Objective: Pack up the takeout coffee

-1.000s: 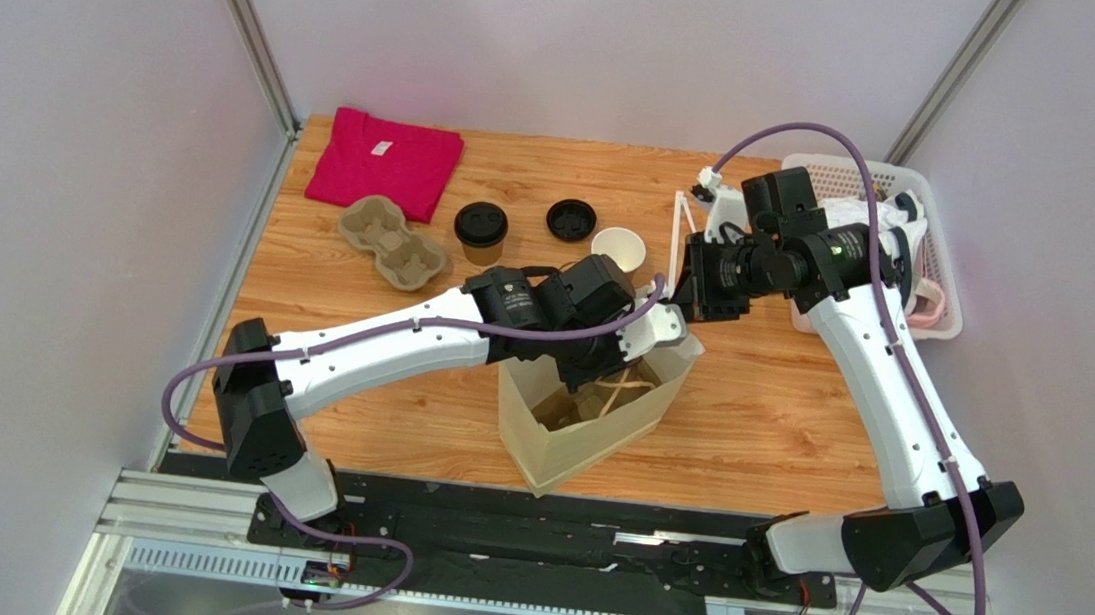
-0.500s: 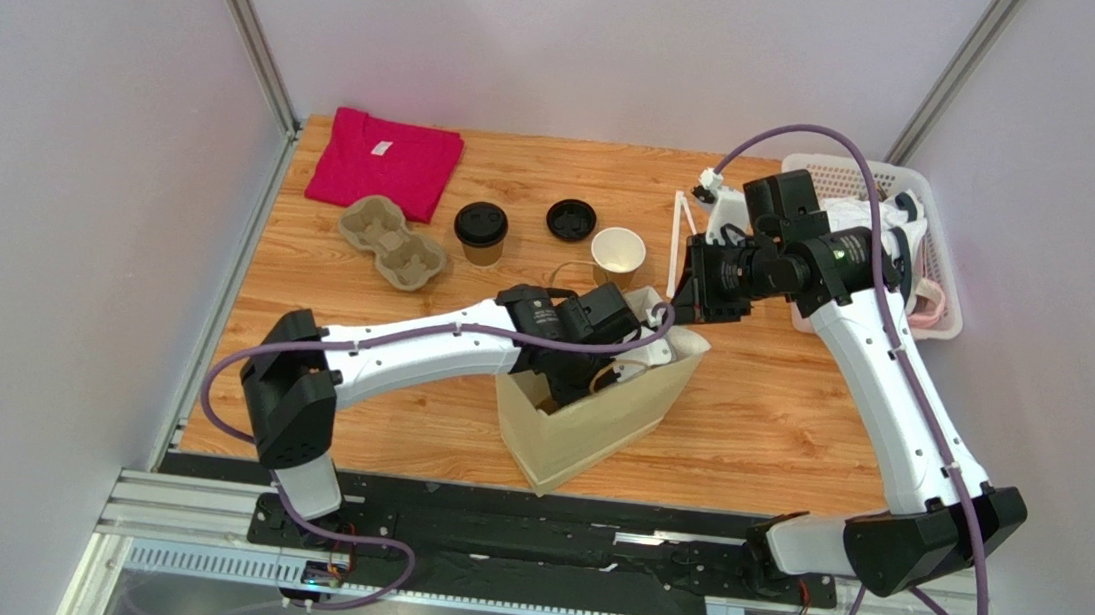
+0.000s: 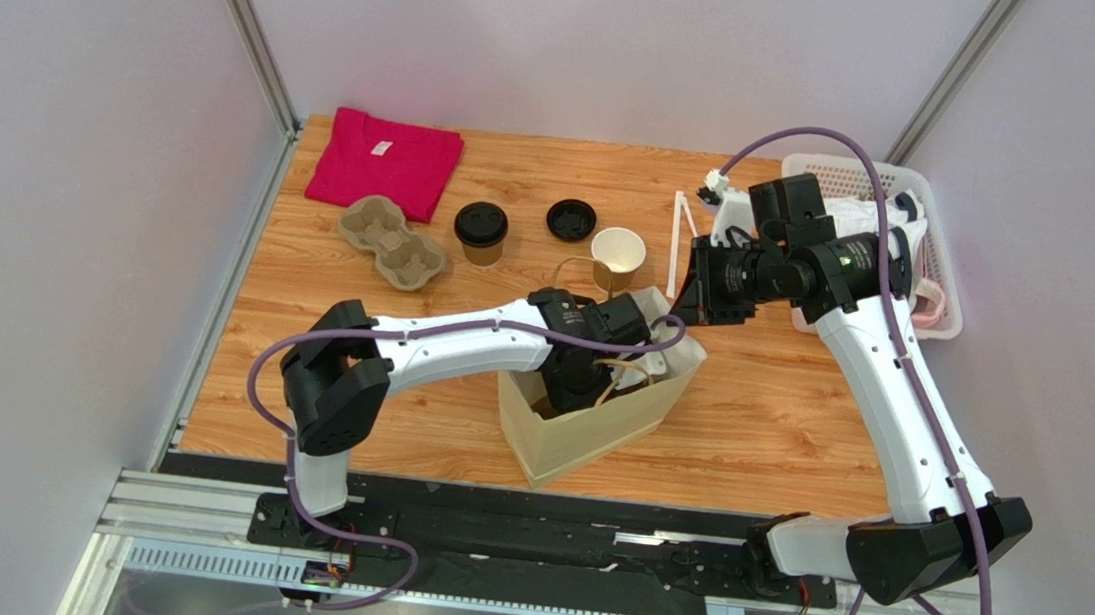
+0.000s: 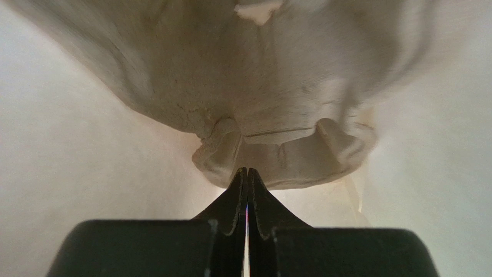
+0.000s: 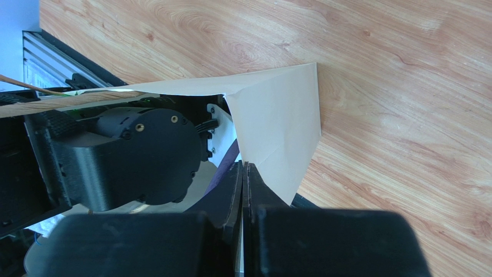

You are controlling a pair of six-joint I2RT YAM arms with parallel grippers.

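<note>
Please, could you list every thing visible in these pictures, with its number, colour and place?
takeout coffee: 1, tan cup with black lid, far centre
loose lid: 1, black, right of the takeout coffee
open cup: 1, tan, white inside, right of the loose lid
cup carriers: 2, brown, one far left, one inside the paper bag
cloth: 1, red-pink, far left corner
thin stick: 1, white, right of the open cup
paper bag: 1, beige, near centre
basket: 1, white, far right
table: 1, wood
left gripper: shut, inside the paper bag
right gripper: shut on the paper bag's rim
</note>
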